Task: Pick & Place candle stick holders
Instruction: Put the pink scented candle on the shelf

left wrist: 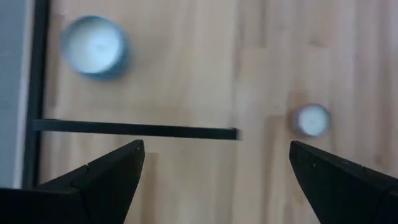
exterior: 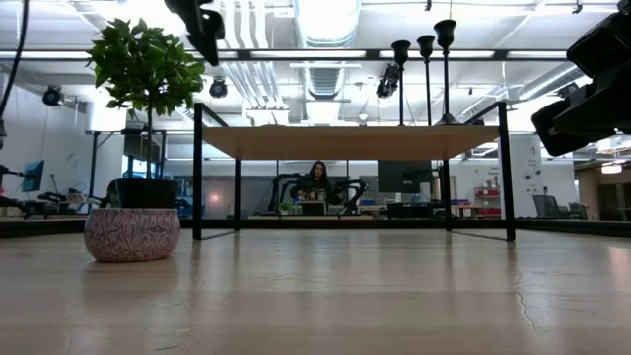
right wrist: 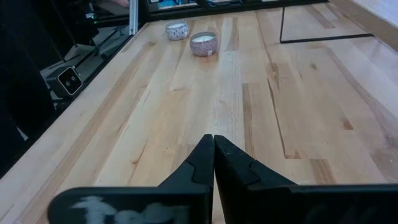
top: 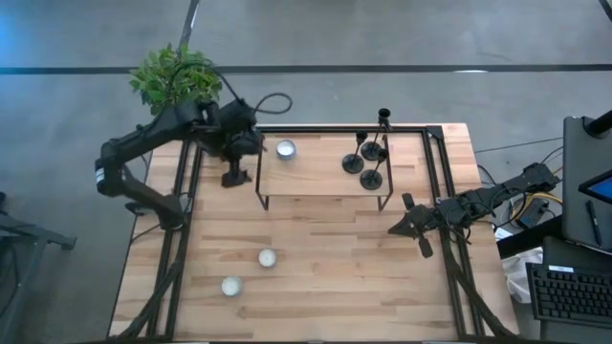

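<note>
Three black candle stick holders stand on their round bases on the right part of a raised wooden shelf; their stems show in the low view. My left gripper hangs open and empty above the table, just left of the shelf's left end, pointing down; its fingers stand wide apart. My right gripper is shut and empty over the table, near the shelf's right front leg; its closed tips show in the right wrist view.
A small candle tin sits on the shelf's left part, also in the left wrist view. Two more tins stand on the table's near left. A potted plant stands at the far left corner.
</note>
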You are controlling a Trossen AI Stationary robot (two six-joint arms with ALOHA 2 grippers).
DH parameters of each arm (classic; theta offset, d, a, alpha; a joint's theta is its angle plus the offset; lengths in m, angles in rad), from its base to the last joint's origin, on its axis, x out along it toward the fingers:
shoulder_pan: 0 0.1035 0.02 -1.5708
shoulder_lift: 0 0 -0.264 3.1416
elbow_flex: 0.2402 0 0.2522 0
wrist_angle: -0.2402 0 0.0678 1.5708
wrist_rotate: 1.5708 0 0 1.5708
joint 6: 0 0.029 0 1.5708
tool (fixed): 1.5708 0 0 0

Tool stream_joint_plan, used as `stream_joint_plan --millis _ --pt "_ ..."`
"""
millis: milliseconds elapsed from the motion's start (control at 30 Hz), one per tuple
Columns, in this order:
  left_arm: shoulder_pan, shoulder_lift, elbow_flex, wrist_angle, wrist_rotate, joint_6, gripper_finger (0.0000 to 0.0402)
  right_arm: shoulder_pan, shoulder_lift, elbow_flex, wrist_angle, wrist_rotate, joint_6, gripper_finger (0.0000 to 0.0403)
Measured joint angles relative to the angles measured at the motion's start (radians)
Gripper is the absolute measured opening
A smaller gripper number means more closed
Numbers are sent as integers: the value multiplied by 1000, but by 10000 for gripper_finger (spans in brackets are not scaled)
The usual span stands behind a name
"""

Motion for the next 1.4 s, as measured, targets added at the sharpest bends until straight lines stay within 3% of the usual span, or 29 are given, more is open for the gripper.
stream_joint_plan --millis 133,433,800,1033,1233,1400 --pt "-67 -67 -103 32 69 -68 397 0 0 0 0 0 0 8" --pt "-200 -205 -405 144 73 -267 397 0 0 0 0 0 0 8" --pt "-316 -320 -762 434 71 -451 397 0 0 0 0 0 0 8" --pt "-327 -374 -957 648 110 -640 397 0 0 0 0 0 0 8" --pt "-327 -388 -1086 844 183 -679 397 0 0 0 0 0 0 8" --pt "-330 -381 -1107 854 199 -717 397 0 0 0 0 0 0 8"
